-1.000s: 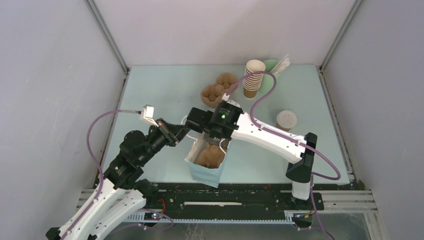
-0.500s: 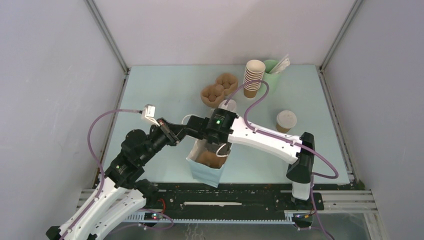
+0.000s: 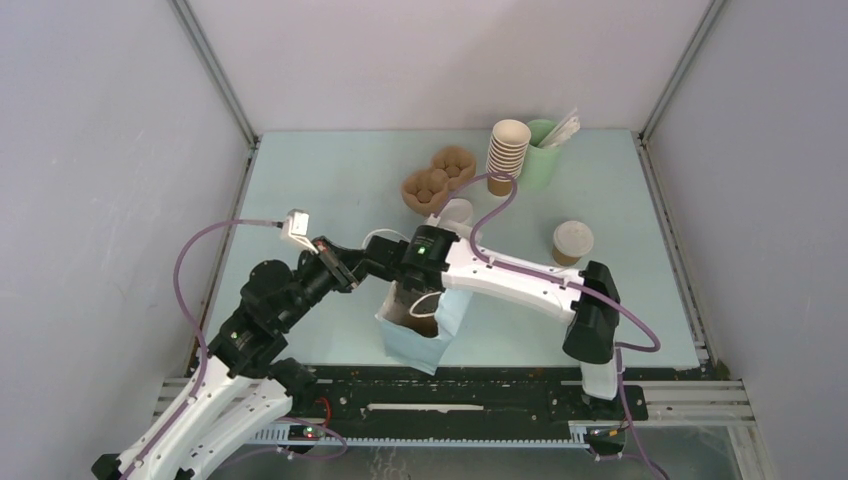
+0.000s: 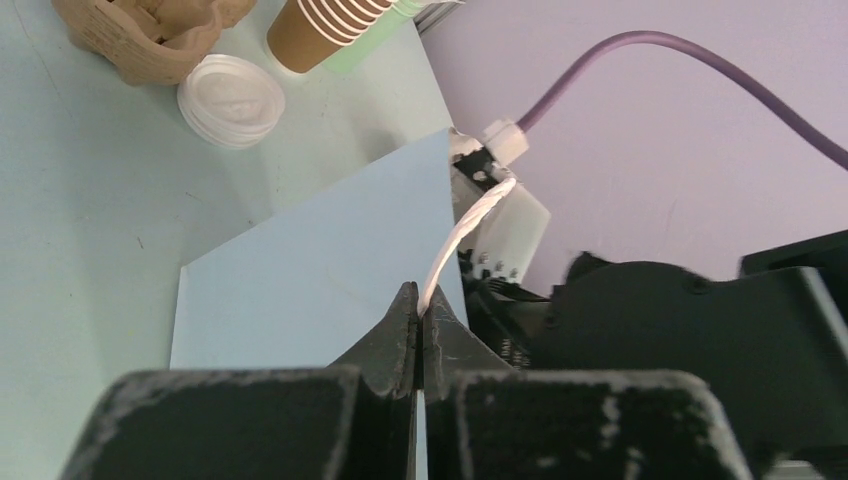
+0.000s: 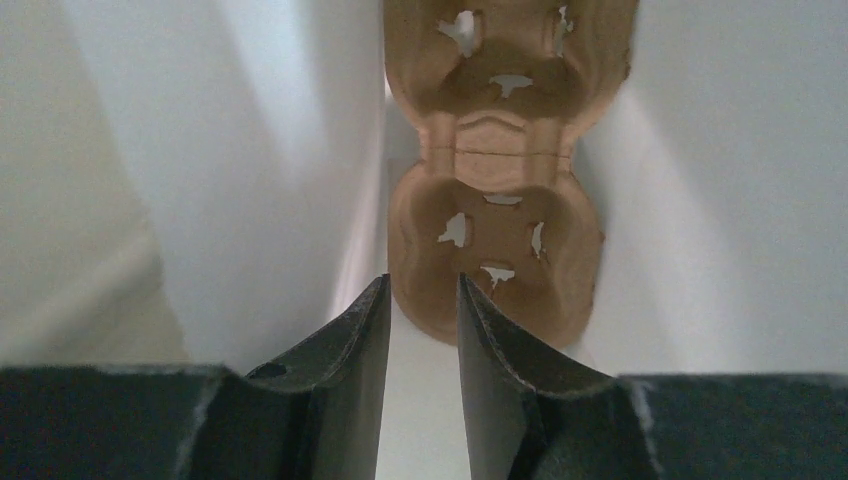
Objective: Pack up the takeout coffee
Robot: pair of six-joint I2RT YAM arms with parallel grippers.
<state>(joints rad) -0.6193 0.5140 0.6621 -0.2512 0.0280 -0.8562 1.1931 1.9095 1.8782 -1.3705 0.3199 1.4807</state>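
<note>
Our right gripper (image 5: 420,300), part open and empty, is inside the bag (image 3: 402,340); the coffee (image 3: 572,241) stands nearer the table's (image 3: 330,180) right edge, closest to it. Left gripper (image 4: 420,315) pinches the bag's handle (image 4: 462,232).

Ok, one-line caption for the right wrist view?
Open right gripper inside the pale bag, poised above a brown cup carrier.

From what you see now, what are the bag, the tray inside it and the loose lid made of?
Bag: apparently matte pale blue paper, with flat creased walls and a white twisted handle. Tray: probably moulded brown pulp, dull and fibrous, with torn-edged holes. Lid: likely thin white plastic, slightly glossy, with pressed rings.
</note>
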